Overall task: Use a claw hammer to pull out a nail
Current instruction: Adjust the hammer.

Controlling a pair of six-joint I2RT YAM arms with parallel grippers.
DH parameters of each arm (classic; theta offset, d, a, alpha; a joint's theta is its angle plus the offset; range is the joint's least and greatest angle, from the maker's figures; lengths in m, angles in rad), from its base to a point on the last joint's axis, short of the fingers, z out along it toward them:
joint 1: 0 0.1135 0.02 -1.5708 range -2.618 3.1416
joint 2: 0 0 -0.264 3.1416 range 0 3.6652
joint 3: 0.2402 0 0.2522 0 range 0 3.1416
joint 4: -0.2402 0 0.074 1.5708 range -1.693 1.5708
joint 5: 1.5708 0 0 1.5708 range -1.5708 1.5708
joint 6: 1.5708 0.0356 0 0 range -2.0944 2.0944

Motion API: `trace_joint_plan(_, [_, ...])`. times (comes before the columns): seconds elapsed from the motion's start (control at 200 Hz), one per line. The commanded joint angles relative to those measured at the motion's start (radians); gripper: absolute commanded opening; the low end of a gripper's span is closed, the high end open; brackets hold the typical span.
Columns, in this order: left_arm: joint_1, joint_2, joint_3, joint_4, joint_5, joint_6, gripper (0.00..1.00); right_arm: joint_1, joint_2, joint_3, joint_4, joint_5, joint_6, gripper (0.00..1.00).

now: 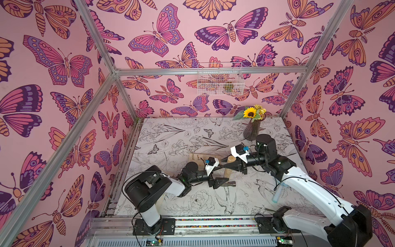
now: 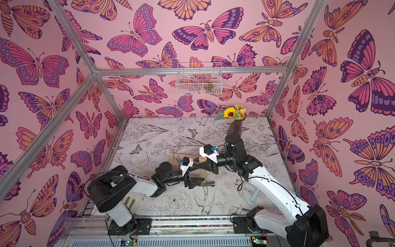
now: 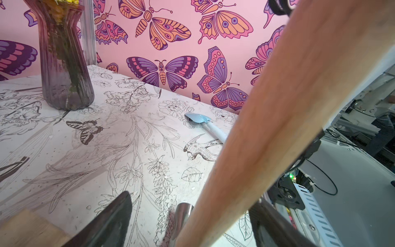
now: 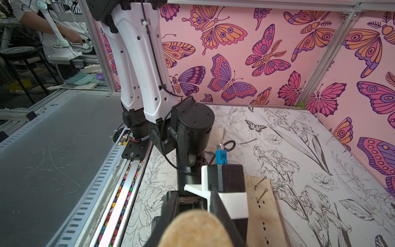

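Note:
The claw hammer stands tilted, its grey steel head down on the table and its pale wooden handle rising away. My left gripper is open, with one dark finger well clear on one side of the handle, near the head. My right gripper is shut on the handle's upper end, as both top views show. Two nails stick up tilted from a plywood board beside the left wrist, and the board lies behind the left arm.
A purple glass vase with a sunflower stands at the back right of the table. A pale blue spatula lies on the table under the right arm. A white wire basket hangs on the back wall. Pink walls enclose three sides.

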Motion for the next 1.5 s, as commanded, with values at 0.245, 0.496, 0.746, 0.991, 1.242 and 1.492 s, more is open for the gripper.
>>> trace_joint_plan(0.245, [-0.047,0.084,0.059,0.146,-0.015,0.075,0.35,0.013,-0.007,0.015,0.098,-0.049,-0.003,0.0])
trace_joint_plan(0.496, [-0.05,0.041,0.012,0.157,-0.091,0.1,0.0,0.017,-0.037,-0.063,0.23,0.146,0.187,0.34])
trace_joint_plan(0.746, [-0.058,0.004,-0.012,0.156,-0.143,0.117,0.0,0.167,-0.141,-0.126,0.203,0.799,0.498,0.7])
trace_joint_plan(0.991, [-0.06,-0.011,-0.019,0.154,-0.158,0.109,0.0,0.481,-0.156,-0.086,0.089,1.499,0.692,0.78])
trace_joint_plan(1.242, [-0.061,-0.024,-0.03,0.154,-0.162,0.114,0.0,0.607,-0.027,-0.017,0.158,1.749,0.704,0.68])
trace_joint_plan(1.492, [-0.061,-0.024,-0.028,0.154,-0.147,0.11,0.0,0.612,0.047,-0.014,0.288,1.837,0.678,0.61])
